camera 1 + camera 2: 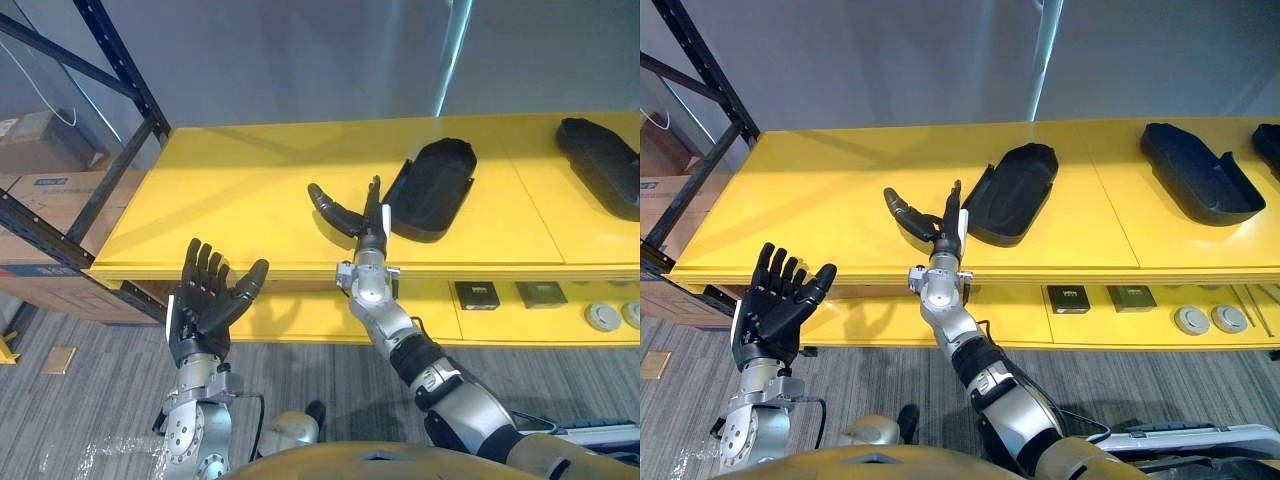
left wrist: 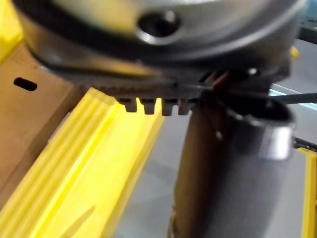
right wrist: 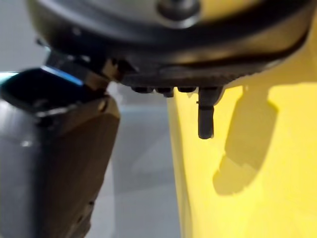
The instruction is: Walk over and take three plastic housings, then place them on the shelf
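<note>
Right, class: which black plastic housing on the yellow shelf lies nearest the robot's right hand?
The leftmost housing, beside the right hand; the next housing lies farther right.

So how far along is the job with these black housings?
Done: a nearer housing and a farther housing lie on the yellow shelf; a dark edge far right may be a third. In hand: nothing, right hand open beside the nearer housing, left hand open. Left: perhaps one more.
</note>
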Motion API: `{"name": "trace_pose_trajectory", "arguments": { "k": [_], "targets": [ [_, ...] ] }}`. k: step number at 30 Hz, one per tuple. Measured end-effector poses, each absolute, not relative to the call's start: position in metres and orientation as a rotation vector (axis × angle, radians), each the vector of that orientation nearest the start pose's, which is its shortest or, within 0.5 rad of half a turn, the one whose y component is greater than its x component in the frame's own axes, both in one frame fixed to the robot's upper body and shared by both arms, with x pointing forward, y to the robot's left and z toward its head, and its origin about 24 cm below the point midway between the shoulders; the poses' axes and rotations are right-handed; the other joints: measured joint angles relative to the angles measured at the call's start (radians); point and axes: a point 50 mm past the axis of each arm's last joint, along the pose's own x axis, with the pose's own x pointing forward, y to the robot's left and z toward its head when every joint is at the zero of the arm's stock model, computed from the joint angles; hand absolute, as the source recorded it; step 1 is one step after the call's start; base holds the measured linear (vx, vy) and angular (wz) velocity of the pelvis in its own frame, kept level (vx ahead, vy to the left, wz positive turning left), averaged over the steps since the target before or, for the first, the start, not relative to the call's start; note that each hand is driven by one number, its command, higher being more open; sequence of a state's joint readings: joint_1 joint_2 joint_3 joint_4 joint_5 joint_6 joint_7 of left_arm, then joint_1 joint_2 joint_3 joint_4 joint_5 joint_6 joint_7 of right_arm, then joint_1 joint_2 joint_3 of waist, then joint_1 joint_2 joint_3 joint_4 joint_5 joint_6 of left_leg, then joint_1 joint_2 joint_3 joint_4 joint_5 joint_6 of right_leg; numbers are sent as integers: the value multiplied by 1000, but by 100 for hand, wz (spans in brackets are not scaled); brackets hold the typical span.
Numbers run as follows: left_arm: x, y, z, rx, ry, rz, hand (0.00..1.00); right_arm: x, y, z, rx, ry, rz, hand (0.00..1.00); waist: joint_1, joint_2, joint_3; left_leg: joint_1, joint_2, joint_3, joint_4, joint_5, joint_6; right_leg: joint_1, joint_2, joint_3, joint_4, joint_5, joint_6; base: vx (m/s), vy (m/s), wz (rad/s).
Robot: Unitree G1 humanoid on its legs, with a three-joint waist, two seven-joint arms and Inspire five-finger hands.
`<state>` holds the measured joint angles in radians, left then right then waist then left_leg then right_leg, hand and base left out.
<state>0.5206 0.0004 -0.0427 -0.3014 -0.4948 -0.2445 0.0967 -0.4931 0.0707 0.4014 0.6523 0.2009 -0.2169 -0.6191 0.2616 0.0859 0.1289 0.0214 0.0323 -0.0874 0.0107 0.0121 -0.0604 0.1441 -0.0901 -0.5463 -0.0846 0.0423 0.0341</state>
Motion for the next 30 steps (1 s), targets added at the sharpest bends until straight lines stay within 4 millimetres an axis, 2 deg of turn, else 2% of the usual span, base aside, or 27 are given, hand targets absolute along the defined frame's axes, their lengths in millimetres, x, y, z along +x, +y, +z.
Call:
{"name": "trace_pose_trajectory", "arguments": {
  "k": [5,17,24,30],
  "targets": [
    [147,182,31,-469,-47,301,100,315,-45,45,54,-1,-136,100,-18,-8,11,2,-5,2,-3,2,3,1,-6,1,0,3,5,3,7,-1],
    [148,182,33,-424,-52,286,100,317,-60,49,59,-35,-170,100,-26,-29,38,23,-11,37,-16,1,15,4,-16,30,5,10,13,17,34,-7],
    [148,183,33,-423,-52,287,100,314,-84,50,80,-57,-236,100,-47,-35,42,25,-16,53,-16,-1,18,1,-23,37,5,14,19,24,31,-3],
    [149,183,35,-423,-61,285,100,308,-102,48,88,-75,-269,100,-48,-41,46,39,-20,68,-20,-7,26,5,-29,56,5,16,23,24,37,-9]
  ]
}}
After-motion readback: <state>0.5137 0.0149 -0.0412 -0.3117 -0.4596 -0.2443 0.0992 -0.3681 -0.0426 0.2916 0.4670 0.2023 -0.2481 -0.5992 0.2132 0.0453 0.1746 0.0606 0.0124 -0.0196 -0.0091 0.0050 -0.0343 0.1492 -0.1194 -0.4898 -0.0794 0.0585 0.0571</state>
